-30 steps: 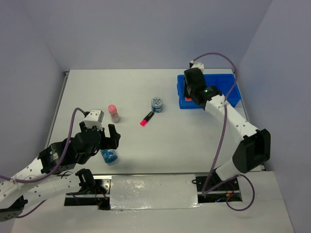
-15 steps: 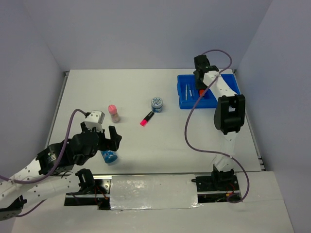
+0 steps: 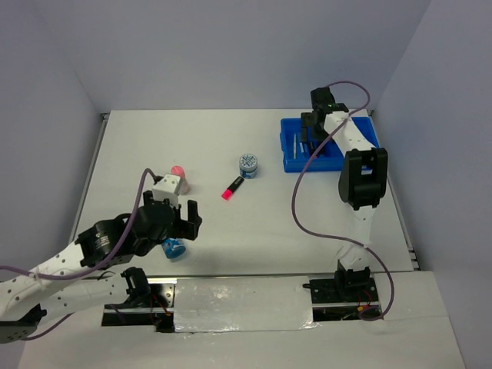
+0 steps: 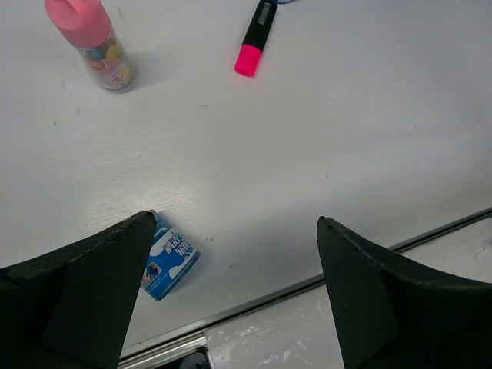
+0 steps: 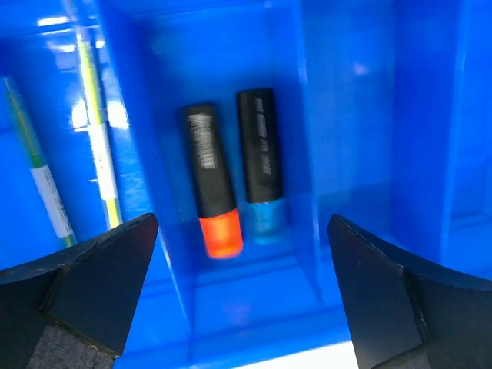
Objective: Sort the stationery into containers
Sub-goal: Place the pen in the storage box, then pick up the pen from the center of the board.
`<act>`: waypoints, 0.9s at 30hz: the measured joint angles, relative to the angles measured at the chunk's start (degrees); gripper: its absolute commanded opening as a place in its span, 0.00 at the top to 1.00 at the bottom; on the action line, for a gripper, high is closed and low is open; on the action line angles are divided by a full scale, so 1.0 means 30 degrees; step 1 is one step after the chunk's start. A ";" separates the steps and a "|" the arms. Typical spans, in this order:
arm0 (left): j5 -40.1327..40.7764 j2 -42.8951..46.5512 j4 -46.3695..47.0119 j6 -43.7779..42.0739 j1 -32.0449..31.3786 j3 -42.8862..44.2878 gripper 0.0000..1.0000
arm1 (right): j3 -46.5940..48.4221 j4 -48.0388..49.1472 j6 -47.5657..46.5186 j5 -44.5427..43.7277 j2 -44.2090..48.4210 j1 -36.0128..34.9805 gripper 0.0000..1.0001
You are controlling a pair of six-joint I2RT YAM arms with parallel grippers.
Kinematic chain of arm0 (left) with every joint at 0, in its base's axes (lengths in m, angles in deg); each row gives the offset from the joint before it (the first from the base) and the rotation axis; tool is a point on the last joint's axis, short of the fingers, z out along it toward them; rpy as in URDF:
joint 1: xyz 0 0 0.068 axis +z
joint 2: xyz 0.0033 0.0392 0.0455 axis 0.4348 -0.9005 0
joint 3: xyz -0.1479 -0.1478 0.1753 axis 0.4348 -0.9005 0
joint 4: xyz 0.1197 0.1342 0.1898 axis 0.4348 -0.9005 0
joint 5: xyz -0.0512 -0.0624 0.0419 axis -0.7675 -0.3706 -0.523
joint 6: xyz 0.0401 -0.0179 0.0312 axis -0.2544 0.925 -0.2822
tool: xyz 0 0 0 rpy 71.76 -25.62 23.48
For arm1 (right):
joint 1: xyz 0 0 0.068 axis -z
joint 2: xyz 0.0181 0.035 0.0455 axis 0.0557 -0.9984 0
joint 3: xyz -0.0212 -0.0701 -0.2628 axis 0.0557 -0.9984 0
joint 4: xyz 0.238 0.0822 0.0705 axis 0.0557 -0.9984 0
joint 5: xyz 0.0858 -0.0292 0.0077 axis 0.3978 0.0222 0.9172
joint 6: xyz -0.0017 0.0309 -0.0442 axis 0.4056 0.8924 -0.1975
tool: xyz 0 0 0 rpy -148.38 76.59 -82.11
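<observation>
White table [image 3: 307,215], plain lilac walls [image 3: 231,54], even light

This looked like a robotics lab test cell, not a home. A bare white table [image 3: 269,223] stood boxed in by plain lavender walls [image 3: 231,54] at nine, twelve and three o'clock. The left arm [image 3: 77,257] and right arm [image 3: 361,177] were bolted at six o'clock beside exposed wiring. A purple cable [image 3: 294,200] looped loose, and a blue tray [image 3: 296,165] sat at two o'clock.
</observation>
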 measured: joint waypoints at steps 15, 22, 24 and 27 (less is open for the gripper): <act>-0.2528 -1.2794 0.8466 -0.2375 0.4568 0.0102 0.05 | -1.2764 0.5348 0.3082 0.8735 2.0597 -0.2754 0.00; -0.4816 -2.0655 0.9894 -0.5603 0.6433 0.5778 0.12 | -1.9839 0.7621 0.5493 1.2262 2.7073 -0.3490 0.00; -0.4925 -2.1682 0.9930 -0.6149 0.6681 0.6798 0.13 | -2.0837 0.7417 0.6069 1.2881 2.7715 -0.3490 0.00; -0.4932 -2.2556 1.0054 -0.6543 0.6987 0.7300 0.14 | -2.0954 0.7388 0.6346 1.3464 2.8232 -0.3526 0.00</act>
